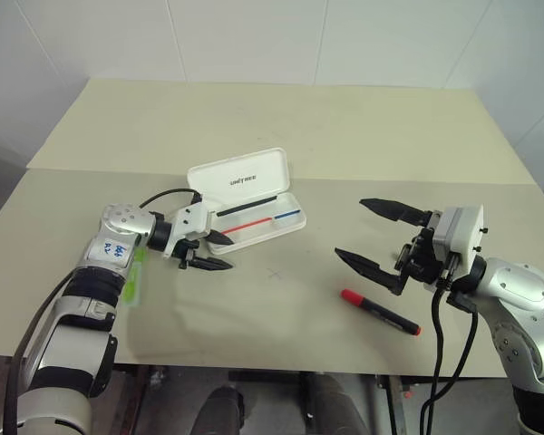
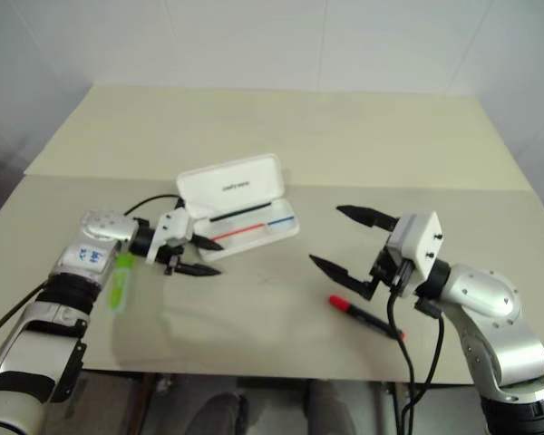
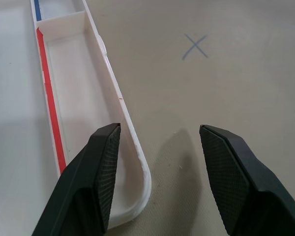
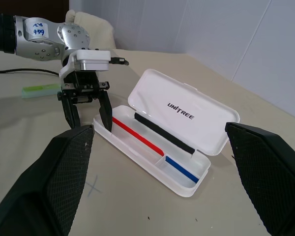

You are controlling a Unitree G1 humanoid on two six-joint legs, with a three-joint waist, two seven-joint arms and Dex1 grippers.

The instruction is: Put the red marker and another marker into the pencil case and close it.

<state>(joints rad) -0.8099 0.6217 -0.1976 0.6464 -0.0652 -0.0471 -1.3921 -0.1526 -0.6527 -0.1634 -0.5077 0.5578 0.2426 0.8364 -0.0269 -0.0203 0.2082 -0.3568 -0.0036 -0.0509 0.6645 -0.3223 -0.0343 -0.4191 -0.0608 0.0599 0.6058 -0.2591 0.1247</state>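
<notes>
I see the pencil case [image 2: 240,207] lying open on the table [image 2: 344,136], lid raised toward twelve o'clock. My left gripper [image 2: 202,256] hovers at its seven o'clock end, jaws apart and empty. The green highlighter [image 2: 119,281] lies beside my left forearm. At four o'clock, my right gripper [image 2: 344,243] stands wide open just above the red marker [image 2: 364,315].

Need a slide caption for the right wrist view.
Left tool open at the end of the open, empty pencil case.

White pencil case [image 1: 245,177], red-blue stripe; red marker [image 1: 379,311]; green highlighter [image 1: 134,276].
</notes>
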